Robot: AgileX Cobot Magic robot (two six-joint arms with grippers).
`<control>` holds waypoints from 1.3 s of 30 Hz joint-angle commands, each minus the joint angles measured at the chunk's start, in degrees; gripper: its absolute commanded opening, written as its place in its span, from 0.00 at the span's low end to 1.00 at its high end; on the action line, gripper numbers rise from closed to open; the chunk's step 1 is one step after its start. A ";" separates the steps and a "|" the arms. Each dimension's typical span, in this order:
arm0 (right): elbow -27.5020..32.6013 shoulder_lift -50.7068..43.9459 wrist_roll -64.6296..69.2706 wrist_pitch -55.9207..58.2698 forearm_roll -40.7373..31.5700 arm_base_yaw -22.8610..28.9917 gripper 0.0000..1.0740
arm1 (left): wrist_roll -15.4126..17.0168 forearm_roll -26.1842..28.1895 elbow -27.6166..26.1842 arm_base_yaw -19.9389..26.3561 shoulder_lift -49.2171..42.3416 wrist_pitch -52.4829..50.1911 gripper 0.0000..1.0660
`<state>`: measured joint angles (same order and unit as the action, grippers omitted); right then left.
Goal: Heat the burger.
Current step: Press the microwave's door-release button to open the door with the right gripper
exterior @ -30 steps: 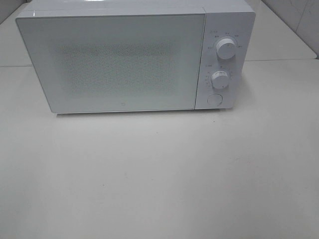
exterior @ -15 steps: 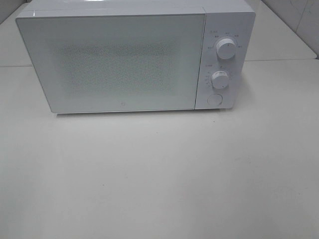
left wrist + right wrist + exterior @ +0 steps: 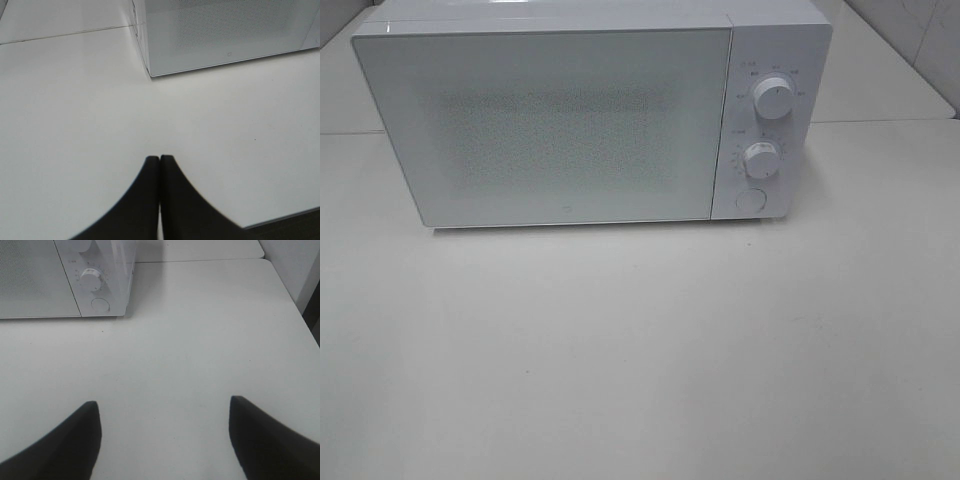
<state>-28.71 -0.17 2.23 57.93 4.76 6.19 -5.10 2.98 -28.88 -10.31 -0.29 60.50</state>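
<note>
Microwave (image 3: pixel 590 115) fills the upper half of the high frame, door (image 3: pixel 545 125) closed. Its speckled window hides the inside, so the burger shows in no view. Both arms lie outside that frame. Left gripper (image 3: pixel 159 162) hovers over the table (image 3: pixel 640 350), fingertips pressed together on nothing. Right gripper (image 3: pixel 164 409) hovers likewise, jaws wide apart, empty.
</note>
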 commanded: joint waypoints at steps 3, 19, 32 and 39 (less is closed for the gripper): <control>0.17 -1.32 -1.03 -0.63 -0.29 -0.29 0.61 | -0.17 0.40 0.17 0.11 -0.63 -0.92 0.00; 0.17 -1.32 -0.97 -0.63 -0.23 -0.29 0.60 | -0.17 0.40 0.17 0.11 -0.63 -0.92 0.00; -1.26 3.32 -1.15 -3.21 -0.23 -0.29 0.60 | -0.17 0.40 0.17 0.11 -0.63 -0.92 0.00; -1.43 11.63 -1.43 -10.31 -0.23 -0.29 0.60 | -0.17 0.40 0.17 0.11 -0.63 -0.92 0.00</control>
<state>-29.51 11.17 1.43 49.16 4.64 6.19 -5.10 2.98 -28.88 -10.31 -0.29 60.50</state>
